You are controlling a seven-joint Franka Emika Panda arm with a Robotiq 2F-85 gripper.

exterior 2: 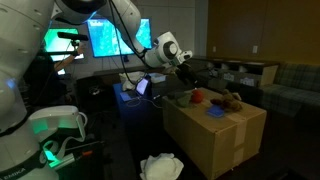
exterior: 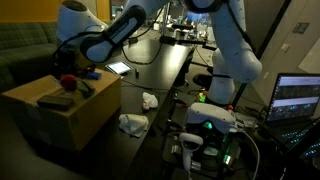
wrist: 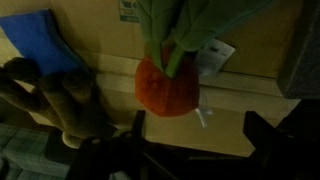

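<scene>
A red plush vegetable (wrist: 167, 85) with green leaves (wrist: 175, 25) and a white tag (wrist: 215, 55) lies on a cardboard box (wrist: 100, 35). It shows in both exterior views (exterior: 67, 82) (exterior 2: 199, 97). A brown plush toy (wrist: 60, 95) (exterior 2: 232, 100) and a blue cloth (wrist: 40, 40) (exterior 2: 215, 113) lie on the same box (exterior: 75, 115) (exterior 2: 215, 140). My gripper (wrist: 200, 135) is open and empty. It hovers just above the box top, and in the wrist view its fingers sit just below the red plush (exterior: 68, 68) (exterior 2: 188, 72).
White crumpled cloths (exterior: 133, 123) (exterior 2: 160, 167) lie on the black table beside the box. An open laptop (exterior: 297, 98) and lit monitors (exterior 2: 105, 35) stand nearby. The arm's base glows green (exterior: 215, 120) (exterior 2: 55, 125). A sofa (exterior 2: 290, 80) stands behind the box.
</scene>
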